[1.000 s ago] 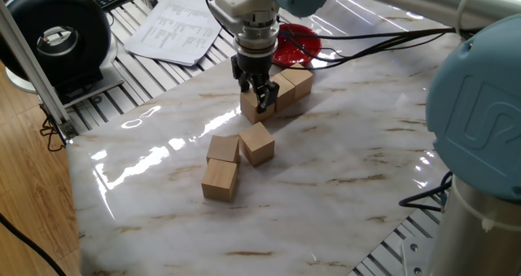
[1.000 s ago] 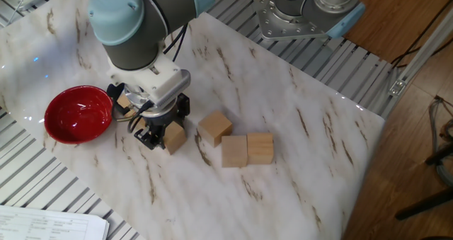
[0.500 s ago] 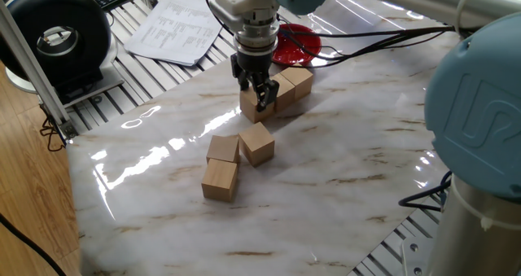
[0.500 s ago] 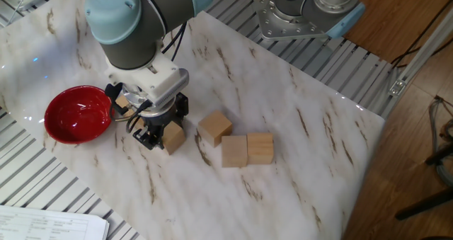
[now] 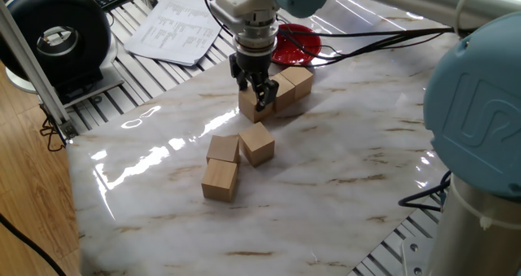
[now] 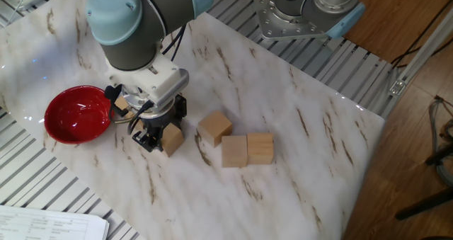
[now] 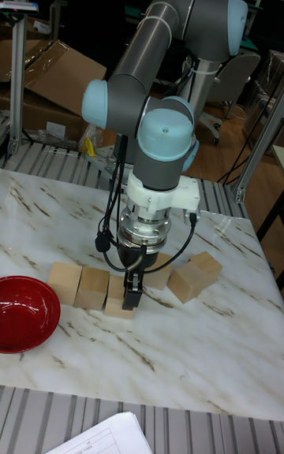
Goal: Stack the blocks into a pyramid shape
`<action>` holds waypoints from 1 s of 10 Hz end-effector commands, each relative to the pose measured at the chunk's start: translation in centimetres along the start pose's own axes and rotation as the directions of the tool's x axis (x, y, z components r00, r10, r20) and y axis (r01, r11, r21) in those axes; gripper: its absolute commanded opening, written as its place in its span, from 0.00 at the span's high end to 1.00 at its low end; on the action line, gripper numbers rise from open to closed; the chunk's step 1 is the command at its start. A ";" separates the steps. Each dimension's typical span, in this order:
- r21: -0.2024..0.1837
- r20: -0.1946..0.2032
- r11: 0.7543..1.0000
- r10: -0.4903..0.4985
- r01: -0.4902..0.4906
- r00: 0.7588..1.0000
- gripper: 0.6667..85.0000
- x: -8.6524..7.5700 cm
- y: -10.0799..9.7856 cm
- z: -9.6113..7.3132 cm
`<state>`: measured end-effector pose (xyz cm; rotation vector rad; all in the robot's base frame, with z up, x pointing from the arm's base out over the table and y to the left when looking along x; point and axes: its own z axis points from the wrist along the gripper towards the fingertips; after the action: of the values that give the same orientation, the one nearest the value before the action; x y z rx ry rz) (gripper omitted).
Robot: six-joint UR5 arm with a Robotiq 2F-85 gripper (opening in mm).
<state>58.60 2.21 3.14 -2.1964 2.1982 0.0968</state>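
**Six blocks, marble table, one in the jaws**

We count six blocks. The gripper (image 5: 253,94) is closed around one block (image 6: 171,137), which sits on the table (image 5: 342,170) at the end of a row beside the red bowl (image 6: 76,114). Three others (image 5: 236,158) are clustered nearby. The printed sheets (image 5: 175,25) are unreadable; on the arm's base (image 5: 480,129) we see partial raised lettering, cut off.

Blocks (image 5: 257,143) light tan, plain wood, unmarked. Bowl (image 6: 76,114) glossy red. Table (image 5: 350,170) white marble with brown-grey veins. Arm (image 7: 162,68) grey with light-blue joint caps; hand (image 7: 131,290) black, white collar above it. Paper (image 5: 175,28) white with dark print.
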 end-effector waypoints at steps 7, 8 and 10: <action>-0.005 0.002 1.000 -0.001 0.001 1.000 0.14 0.3 0.5 -0.5; -0.009 0.002 1.000 0.002 -0.002 1.000 0.13 0.2 0.7 -0.8; -0.009 0.002 1.000 0.013 -0.013 1.000 0.13 0.2 0.8 -1.1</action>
<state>57.92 1.73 3.73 -2.2089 2.2047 0.0956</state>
